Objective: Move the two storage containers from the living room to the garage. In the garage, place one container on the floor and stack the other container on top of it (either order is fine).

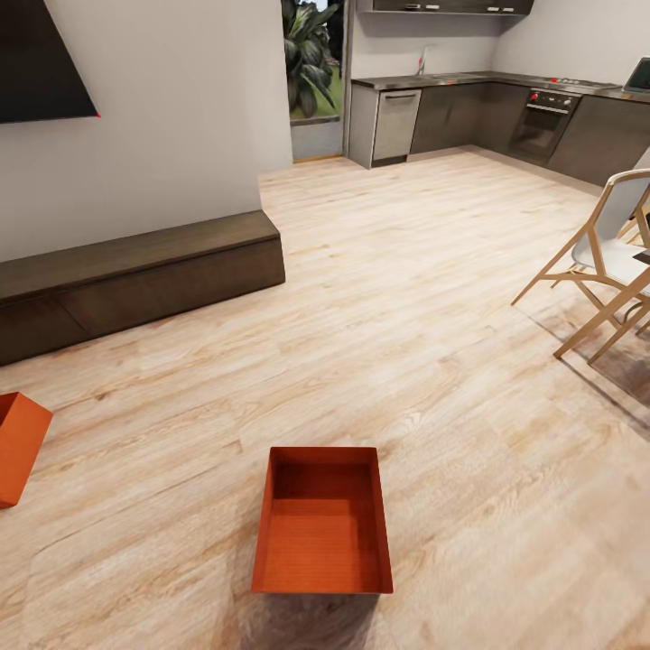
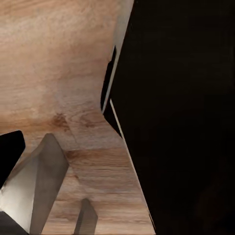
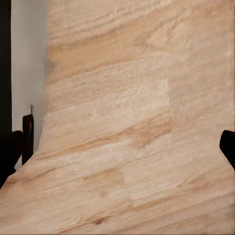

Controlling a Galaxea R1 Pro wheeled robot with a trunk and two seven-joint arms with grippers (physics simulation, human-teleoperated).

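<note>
Two orange-red open-top storage containers stand on the pale wood-plank floor (image 1: pixel 433 298) of the living room. One container (image 1: pixel 322 528) lies straight ahead and close, empty, its long side pointing away from me. The other container (image 1: pixel 18 447) is at the far left, cut off by the picture's edge. In the right wrist view my right gripper (image 3: pixel 117 149) is open, its dark fingertips (image 3: pixel 10 152) far apart over bare planks. In the left wrist view one dark fingertip (image 2: pixel 10 156) of my left gripper (image 2: pixel 117 152) sits at the edge, the other lost against my dark body (image 2: pixel 186 122).
A low dark bench (image 1: pixel 135 271) runs along the white wall at left under a black TV (image 1: pixel 41 59). A wooden chair (image 1: pixel 605 262) stands at right. Dark kitchen cabinets (image 1: pixel 506 117) and a doorway with a plant (image 1: pixel 311 63) lie far ahead.
</note>
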